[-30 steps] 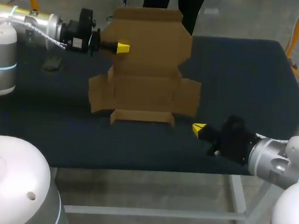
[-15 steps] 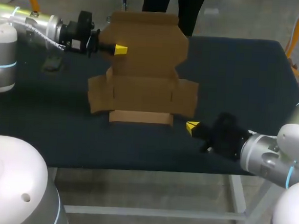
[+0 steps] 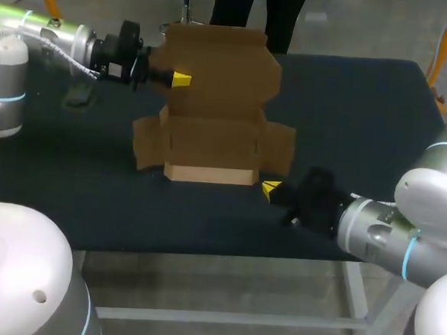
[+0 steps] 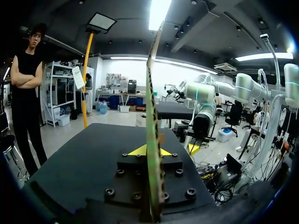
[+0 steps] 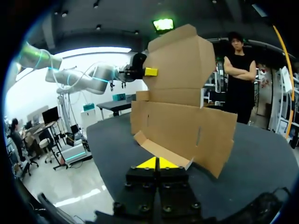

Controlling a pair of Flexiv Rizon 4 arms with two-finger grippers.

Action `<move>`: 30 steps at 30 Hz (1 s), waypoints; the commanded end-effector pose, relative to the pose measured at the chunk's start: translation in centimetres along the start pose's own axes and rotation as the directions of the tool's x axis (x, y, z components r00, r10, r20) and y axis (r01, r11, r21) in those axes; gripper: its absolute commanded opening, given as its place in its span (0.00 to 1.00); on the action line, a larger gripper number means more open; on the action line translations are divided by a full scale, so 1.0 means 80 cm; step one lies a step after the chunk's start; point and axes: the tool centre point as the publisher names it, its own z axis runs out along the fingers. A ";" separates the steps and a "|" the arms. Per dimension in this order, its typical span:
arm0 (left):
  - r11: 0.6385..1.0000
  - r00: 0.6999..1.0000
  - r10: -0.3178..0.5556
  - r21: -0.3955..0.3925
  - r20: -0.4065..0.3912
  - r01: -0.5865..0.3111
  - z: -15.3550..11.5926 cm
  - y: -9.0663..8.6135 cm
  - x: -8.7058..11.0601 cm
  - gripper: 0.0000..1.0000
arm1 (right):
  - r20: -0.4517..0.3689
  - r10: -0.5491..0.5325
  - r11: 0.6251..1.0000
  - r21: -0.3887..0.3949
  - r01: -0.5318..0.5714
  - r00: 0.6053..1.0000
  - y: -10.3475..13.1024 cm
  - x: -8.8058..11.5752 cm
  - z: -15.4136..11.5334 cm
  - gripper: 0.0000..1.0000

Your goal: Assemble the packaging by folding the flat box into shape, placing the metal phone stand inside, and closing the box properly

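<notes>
The dark worktop (image 3: 366, 108) carries the cardboard box (image 3: 211, 128) about mid-width. Its long axis runs from the near edge away from me, and its big lid panel is lifted at the far end. My left hand (image 3: 181, 79) is clamped on that lid's left edge. In the left wrist view the card stands edge-on between the yellow tips (image 4: 150, 150), one on each face.

My right hand (image 3: 271, 189) is closed on nothing, its tips pressed together (image 5: 155, 163). It is held above the worktop just beside the box's near right corner, pointing at it. The short front flap (image 3: 210, 174) is turned up along the near edge, straight ahead of that hand and slightly to its left. The right arm is clearly the nearer one for any fold there, I judge.

A small dark thing (image 3: 79, 94), probably the phone stand, lies on the worktop well left of the box, under my left arm.

The cardboard is plain, and I can read no print or labels on it.
</notes>
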 end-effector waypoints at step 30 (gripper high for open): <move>1.000 1.000 0.000 -0.002 -0.003 0.000 -0.001 0.000 0.000 0.00 | 0.041 0.078 0.997 0.010 -0.078 0.996 -0.030 0.029 0.141 0.00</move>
